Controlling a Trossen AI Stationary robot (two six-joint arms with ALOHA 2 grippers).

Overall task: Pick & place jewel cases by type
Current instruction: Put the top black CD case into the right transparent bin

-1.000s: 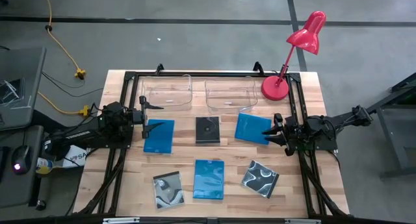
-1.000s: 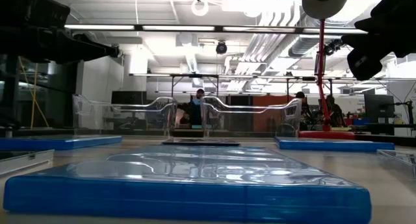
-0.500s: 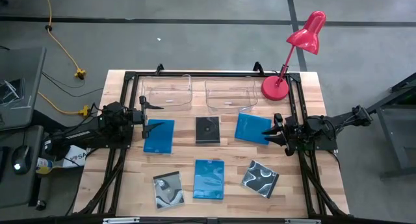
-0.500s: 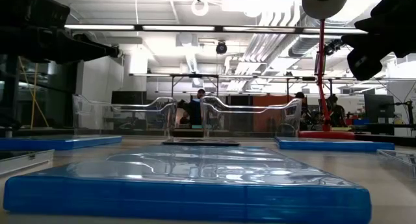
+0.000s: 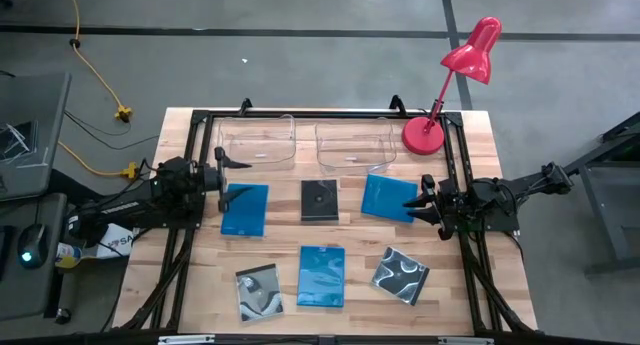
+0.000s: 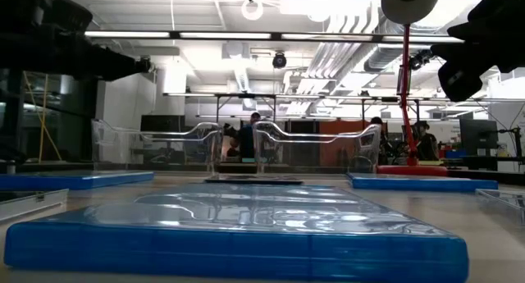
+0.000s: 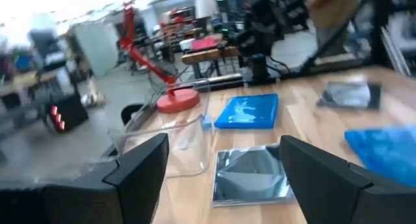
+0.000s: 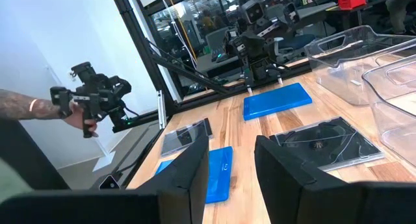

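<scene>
Workshop w/ grey concrete floor round a pale wood counter (image 5: 190, 295); 1 red lamp (image 5: 425, 133) at its far right corner, 2 clear tubs (image 5: 258, 143) just left of it. No sorting begun, I judge: 6 jewel cases (image 5: 321, 276) lie loose nearer than the lamp, none in tubs. Left hand (image 5: 232, 177) wide open, empty, well left of lamp; right hand (image 5: 418, 203) part open, empty, just nearer than lamp. Next: drop onto 1 flat case, pinch an edge.
</scene>
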